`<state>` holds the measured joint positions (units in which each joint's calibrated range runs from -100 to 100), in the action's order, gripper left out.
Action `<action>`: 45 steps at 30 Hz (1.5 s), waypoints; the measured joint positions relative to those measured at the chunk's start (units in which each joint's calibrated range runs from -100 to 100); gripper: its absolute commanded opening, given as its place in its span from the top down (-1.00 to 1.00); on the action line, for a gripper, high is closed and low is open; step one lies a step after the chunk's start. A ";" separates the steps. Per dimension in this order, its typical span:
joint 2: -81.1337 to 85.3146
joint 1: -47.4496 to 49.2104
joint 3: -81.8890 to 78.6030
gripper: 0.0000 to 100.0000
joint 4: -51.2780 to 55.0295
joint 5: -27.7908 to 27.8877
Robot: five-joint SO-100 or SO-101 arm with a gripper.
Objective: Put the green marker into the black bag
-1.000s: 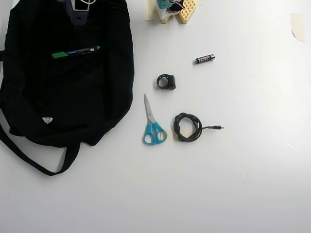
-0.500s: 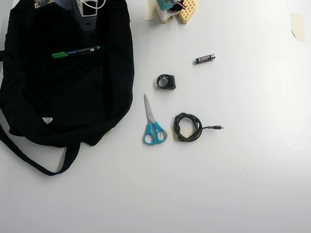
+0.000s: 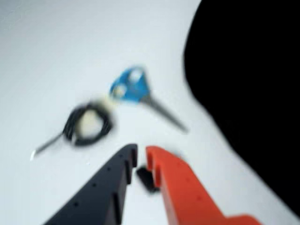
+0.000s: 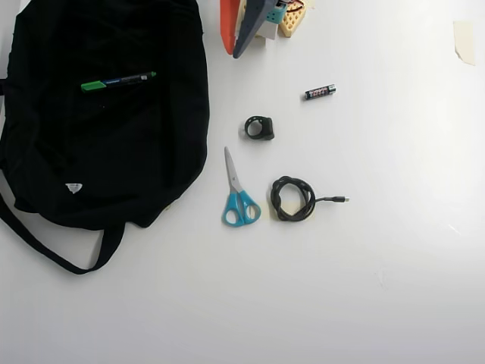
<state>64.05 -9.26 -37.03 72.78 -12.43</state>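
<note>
Overhead straight down (wrist oblique, blurred)

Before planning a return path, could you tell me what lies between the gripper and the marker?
Overhead view: a strip of white table and black bag fabric between gripper and marker.

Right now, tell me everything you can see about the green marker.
The green marker is a slim pen-shaped marker with a dark barrel, a bright green cap at its left end and a small green tip at its right end in the overhead view. It lies flat, nearly horizontal with a slight tilt, on the upper part of the black bag, resting on the fabric. Nothing else touches it; the gripper is off to the right, over the white table. The wrist view does not show the marker.
</note>
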 measured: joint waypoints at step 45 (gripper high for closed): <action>34.70 17.27 -48.66 0.96 3.69 13.82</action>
<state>98.75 8.01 -85.69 76.47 1.39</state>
